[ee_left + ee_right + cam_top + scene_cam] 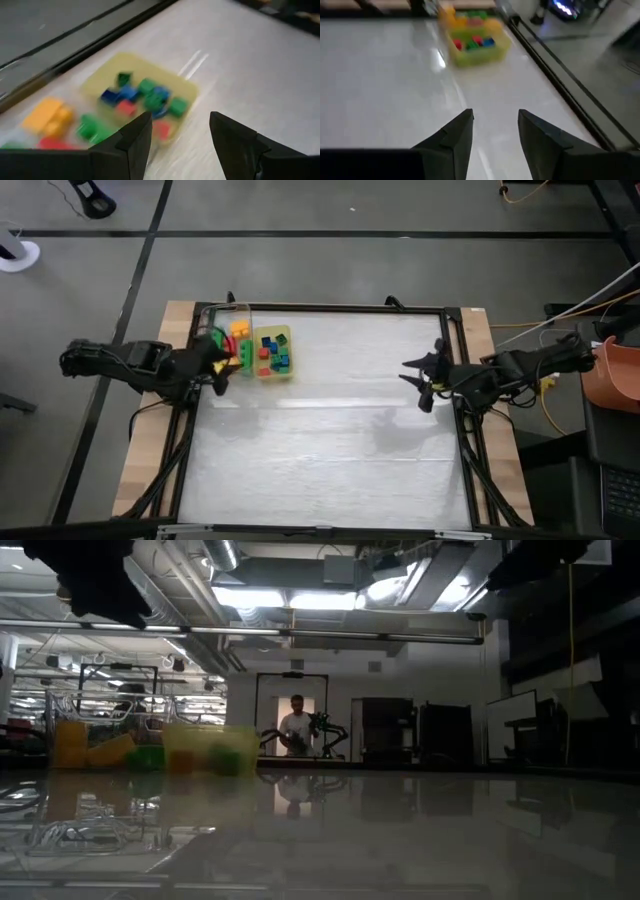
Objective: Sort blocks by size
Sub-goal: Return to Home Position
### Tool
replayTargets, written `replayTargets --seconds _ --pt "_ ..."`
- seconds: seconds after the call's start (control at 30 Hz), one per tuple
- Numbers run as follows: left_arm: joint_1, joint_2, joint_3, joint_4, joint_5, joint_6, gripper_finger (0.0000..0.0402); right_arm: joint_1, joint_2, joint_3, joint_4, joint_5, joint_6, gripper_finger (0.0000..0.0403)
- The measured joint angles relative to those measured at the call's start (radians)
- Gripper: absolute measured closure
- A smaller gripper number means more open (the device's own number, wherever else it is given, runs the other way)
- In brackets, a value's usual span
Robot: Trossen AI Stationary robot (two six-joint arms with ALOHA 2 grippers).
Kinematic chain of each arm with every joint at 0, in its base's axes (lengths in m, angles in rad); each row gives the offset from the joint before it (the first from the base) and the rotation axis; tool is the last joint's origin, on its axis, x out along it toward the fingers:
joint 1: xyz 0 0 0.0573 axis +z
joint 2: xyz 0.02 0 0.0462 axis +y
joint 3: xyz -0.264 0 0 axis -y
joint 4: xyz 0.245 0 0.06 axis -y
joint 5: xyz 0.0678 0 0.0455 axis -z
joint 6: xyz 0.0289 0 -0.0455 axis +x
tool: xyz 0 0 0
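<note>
- From above, you see the left gripper (221, 362) at the left edge of the table (330, 450), over the left side of the clear container (226, 308). You cannot read its fingers from this height
- The clear container holds the longer bricks (239, 330), orange, green and red. Just beside it, toward the table's middle, the yellow tray (284, 373) holds the small blocks (272, 352), red, blue and green
- The right gripper (424, 378) sits by the table's right edge, well apart from both bins, with its fingers spread and nothing between them
- At table height, you find both bins on the picture's left: the clear container (95, 735) with orange and green bricks inside, and the yellow tray (210, 748) just beside it. A dark part of an arm (90, 580) hangs above them at the picture's top, and its fingers show here. A person (296, 725) stands far back in the room behind the table
- Through the left wrist camera, your left gripper (181, 120) has its fingers apart and holds nothing. Past them lies the yellow tray (135, 66) with the small blocks (145, 95) in it, and the longer bricks (47, 115) lie next to the tray
- Through the right wrist camera, your right gripper (495, 116) is parted and empty over bare table. Far across the table you see the yellow tray (477, 57) with the small blocks (472, 43), and the longer bricks (465, 17) just behind it
</note>
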Motion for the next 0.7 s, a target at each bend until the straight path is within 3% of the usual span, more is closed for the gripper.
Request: replayTargets --seconds 0.27,0.53,0.7 --pt "-0.093 -0.097 -0.257 0.462 0.12 0.166 0.0215 -0.007 -0.115 -0.21 0.347 -0.164 -0.053 0.0246" --pt "-0.147 -0.237 -0.437 0.686 0.132 0.2 0.0215 -0.063 -0.254 -0.394 0.57 -0.323 -0.046 0.0246" --pt "-0.169 -0.312 -0.533 0.786 0.146 0.241 0.0215 -0.1 -0.273 -0.515 0.712 -0.402 -0.027 0.0246"
